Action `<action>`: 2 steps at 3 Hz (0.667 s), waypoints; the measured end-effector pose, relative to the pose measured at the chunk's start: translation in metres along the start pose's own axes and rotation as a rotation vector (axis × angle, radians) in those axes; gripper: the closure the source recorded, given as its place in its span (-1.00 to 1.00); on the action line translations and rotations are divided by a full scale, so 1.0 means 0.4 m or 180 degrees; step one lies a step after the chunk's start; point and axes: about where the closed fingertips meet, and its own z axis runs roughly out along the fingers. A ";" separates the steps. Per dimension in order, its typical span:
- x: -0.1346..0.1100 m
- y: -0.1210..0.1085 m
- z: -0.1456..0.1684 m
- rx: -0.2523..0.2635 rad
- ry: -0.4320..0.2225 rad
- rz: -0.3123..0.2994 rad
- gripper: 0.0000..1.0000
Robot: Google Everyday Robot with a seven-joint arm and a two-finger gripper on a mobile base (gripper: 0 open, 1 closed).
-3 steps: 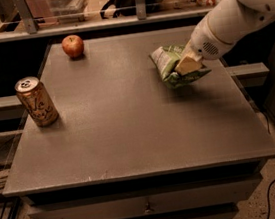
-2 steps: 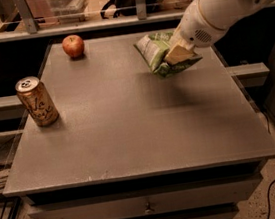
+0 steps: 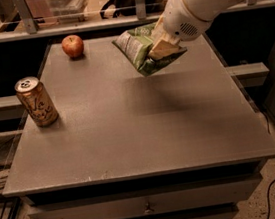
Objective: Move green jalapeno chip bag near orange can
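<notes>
My gripper [image 3: 162,47] is shut on the green jalapeno chip bag [image 3: 139,48] and holds it in the air above the far middle of the table, tilted, with its white label panel facing left. The white arm reaches in from the upper right. The orange can [image 3: 36,101] stands upright near the table's left edge, well to the left of and nearer than the bag. The bag casts a shadow on the table below it.
A red apple [image 3: 72,46] sits at the far left of the grey table [image 3: 132,142]. A shelf rail with clutter runs behind the table. Drawers lie under the front edge. Cables lie on the floor at left and right.
The gripper has lifted the chip bag off the table's right side and carried it up and to the left, toward the middle. The can and apple have not moved.
</notes>
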 end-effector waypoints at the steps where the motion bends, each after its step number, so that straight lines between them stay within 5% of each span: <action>1: -0.057 0.062 0.046 -0.0263 -0.0116 -0.0159 1.00; 2: -0.124 0.146 0.119 -0.0580 -0.0209 -0.0356 1.00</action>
